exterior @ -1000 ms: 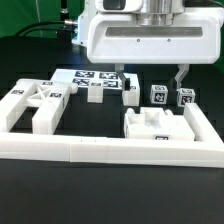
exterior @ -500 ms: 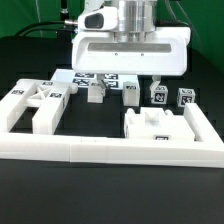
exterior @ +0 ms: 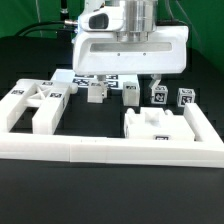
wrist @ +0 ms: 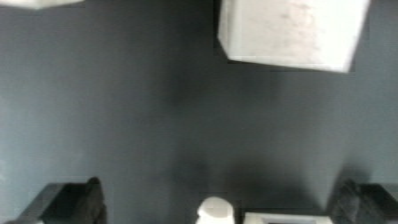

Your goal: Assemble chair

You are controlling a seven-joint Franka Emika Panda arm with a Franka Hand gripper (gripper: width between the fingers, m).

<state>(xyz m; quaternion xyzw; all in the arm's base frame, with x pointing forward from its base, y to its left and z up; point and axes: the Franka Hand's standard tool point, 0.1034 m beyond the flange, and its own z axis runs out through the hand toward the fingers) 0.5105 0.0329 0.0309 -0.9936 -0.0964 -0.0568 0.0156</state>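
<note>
Black tabletop (exterior: 110, 190) holds a chair frame piece (exterior: 30, 108) flat, bars pointing toward the exterior camera; hand (wrist: 217, 203) spread wide, empty

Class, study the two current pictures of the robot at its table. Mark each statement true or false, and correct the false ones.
1. The gripper has its jaws open and empty. True.
2. All the furniture pieces are already joined into one. False: they lie apart on the table, for example the frame-shaped part on the exterior view's left.
3. Two small cubes stand side by side toward the exterior view's right. True.
4. The blocky part hangs in the jaws. False: it rests on the table inside the corner of the border rail.
</note>
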